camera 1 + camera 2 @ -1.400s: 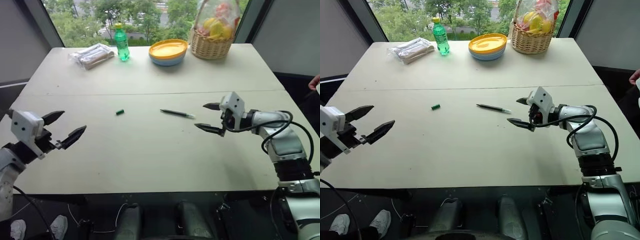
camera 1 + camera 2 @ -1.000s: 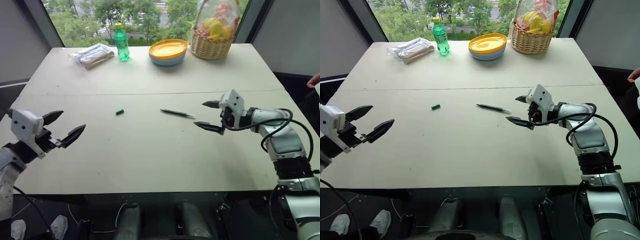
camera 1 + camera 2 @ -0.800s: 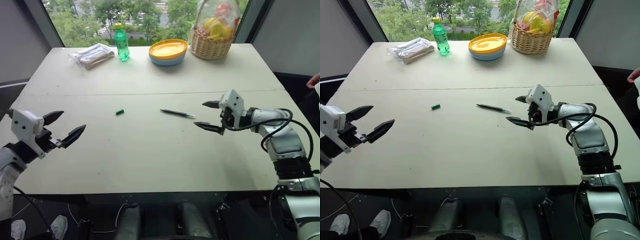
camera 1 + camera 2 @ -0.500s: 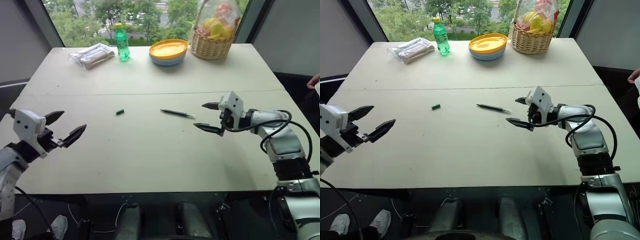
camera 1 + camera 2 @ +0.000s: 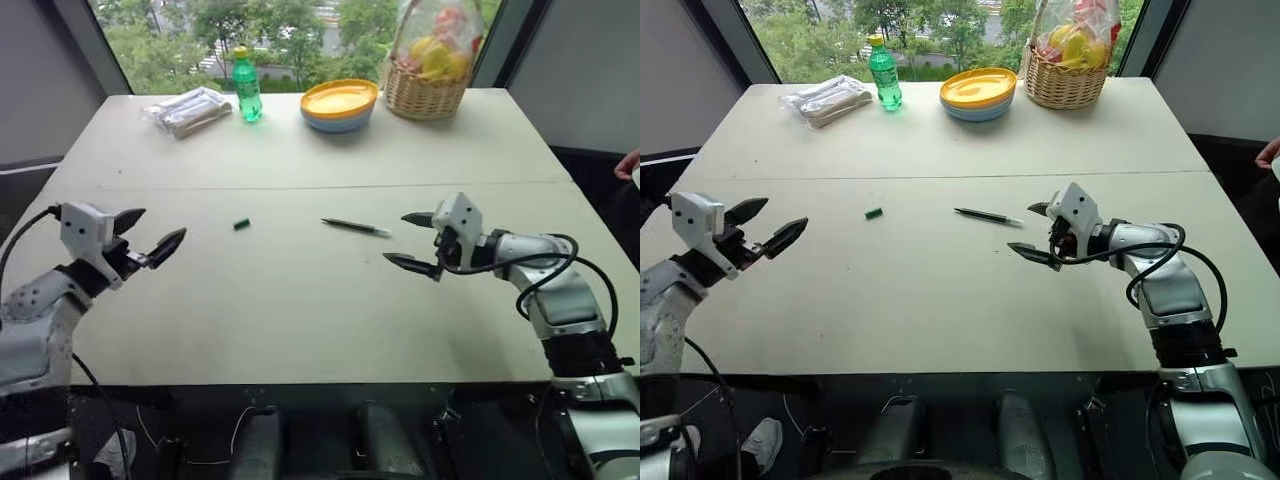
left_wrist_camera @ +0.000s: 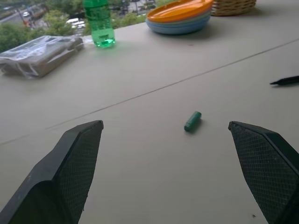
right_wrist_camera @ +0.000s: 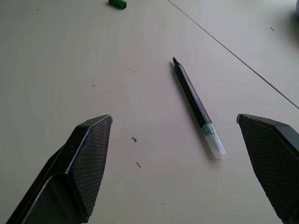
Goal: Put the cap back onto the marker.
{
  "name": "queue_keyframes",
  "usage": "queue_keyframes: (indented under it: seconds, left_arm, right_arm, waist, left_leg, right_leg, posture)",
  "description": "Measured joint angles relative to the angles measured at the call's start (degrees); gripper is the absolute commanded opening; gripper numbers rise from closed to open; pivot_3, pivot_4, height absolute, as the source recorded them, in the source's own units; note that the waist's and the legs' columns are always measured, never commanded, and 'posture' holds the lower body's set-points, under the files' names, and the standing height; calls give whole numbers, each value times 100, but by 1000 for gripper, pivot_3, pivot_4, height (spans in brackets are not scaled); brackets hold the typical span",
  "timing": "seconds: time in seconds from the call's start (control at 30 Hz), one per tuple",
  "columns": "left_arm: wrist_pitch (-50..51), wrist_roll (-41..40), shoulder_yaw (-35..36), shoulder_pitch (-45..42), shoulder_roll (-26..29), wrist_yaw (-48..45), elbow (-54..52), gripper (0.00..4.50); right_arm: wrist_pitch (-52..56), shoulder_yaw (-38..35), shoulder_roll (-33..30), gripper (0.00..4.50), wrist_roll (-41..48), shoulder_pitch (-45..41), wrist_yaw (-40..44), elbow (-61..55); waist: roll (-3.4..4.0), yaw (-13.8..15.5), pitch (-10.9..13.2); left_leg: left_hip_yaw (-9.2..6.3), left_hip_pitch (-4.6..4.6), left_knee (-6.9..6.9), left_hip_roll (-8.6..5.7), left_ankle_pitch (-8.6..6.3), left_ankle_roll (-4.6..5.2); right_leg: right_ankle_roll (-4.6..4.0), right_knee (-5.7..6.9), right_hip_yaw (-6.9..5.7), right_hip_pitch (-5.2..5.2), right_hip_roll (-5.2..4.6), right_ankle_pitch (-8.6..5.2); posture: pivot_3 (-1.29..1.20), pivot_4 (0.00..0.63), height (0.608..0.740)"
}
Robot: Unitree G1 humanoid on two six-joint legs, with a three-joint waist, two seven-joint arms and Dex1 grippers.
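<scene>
The marker [image 5: 355,227] is a thin dark stick with a pale tip, lying flat on the table's middle; the right wrist view shows the marker [image 7: 196,106] lengthwise between the two fingers. The small green cap [image 5: 240,224] lies to its left, and the cap [image 6: 192,121] sits ahead of the left fingers. My right gripper [image 5: 412,241] hovers open just right of the marker's pale end. Open too, my left gripper [image 5: 150,232] hangs over the table's left part, pointing toward the cap from some distance.
Along the far edge stand a green bottle [image 5: 246,86], a wrapped packet [image 5: 186,110], stacked yellow and blue plates [image 5: 339,104] and a wicker basket [image 5: 431,60] of fruit. A seam [image 5: 320,186] crosses the table. A person's hand [image 5: 628,164] shows at the right edge.
My left gripper has moved forward over the table toward the cap, still open. The right gripper has stayed nearly in place. Cap and marker lie where they were.
</scene>
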Motion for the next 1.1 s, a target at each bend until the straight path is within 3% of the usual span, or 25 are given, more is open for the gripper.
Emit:
queue_keyframes:
  seconds: [0.2, 0.43, 0.67, 1.1]
  left_arm:
    - [-1290, 734, -657, -1489, -319, -356, 3023, 4500]
    - [-2002, 1276, -916, -2744, -533, -520, 4908, 4500]
    - [-2126, 1826, -1260, -3223, -696, -567, 5472, 4500]
    - [-2248, 2290, -1465, -3267, -796, -510, 5595, 4500]
  right_arm:
    - [219, -113, -39, 4414, 6, 472, -329, -550]
    - [674, -441, -92, 4414, 129, 1186, -719, -1496]
    - [1017, -726, -162, 4414, 232, 1577, -1029, -2059]
    - [1240, -865, -480, 4414, 405, 1764, -1089, -2387]
  waist:
    - [-21, -50, 11]
    - [-25, -28, 13]
    - [-27, -50, 15]
    - [-28, -48, 15]
  left_leg:
    - [2, -15, 21, 1, -1, 1]
    - [0, -17, 29, 0, -1, 1]
    - [-1, -14, 33, 2, -1, 2]
    - [-3, -12, 34, 3, -1, 2]
  right_leg:
    - [3, 7, 2, -11, 0, 1]
    - [5, 16, 0, -9, 0, 2]
    - [8, 18, 1, -8, 7, 3]
    - [8, 19, 2, -6, 8, 3]
  posture:
    - [0, 150, 740]
    - [0, 150, 740]
    - [0, 150, 740]
    - [0, 150, 740]
